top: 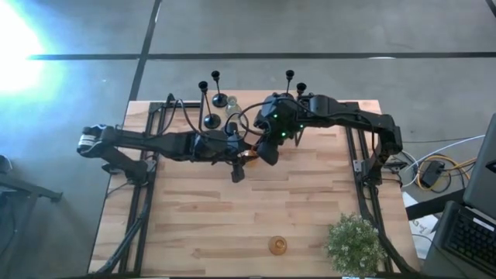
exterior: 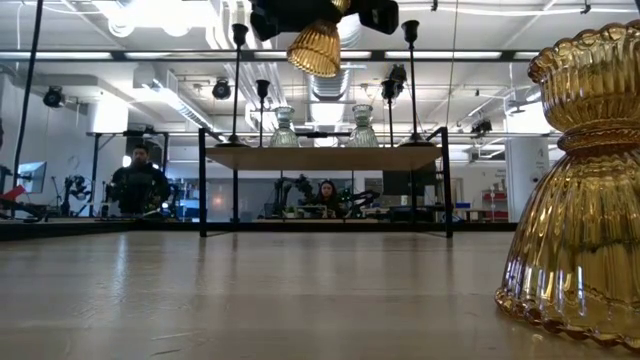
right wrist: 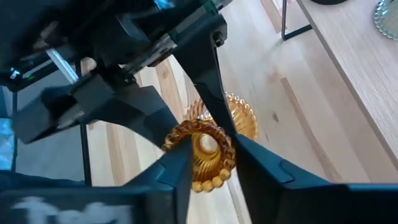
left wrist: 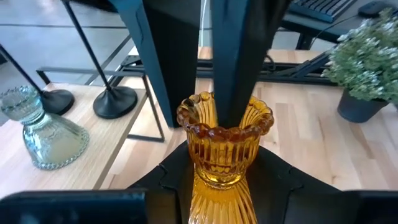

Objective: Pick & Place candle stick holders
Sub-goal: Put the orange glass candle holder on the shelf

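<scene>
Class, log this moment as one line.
amber holder: aloft | left gripper: jaws shut on it | right gripper: jaws opening

The high view looks straight down on the whole wooden table [top: 232, 225] from well above. The low view sits at tabletop height, facing level across to the raised shelf [exterior: 325, 157], with one amber glass holder [exterior: 580, 190] very close. Both wrist views look past their own fingers, very near the lifted amber holder [left wrist: 221, 149], which the low view also shows.
</scene>
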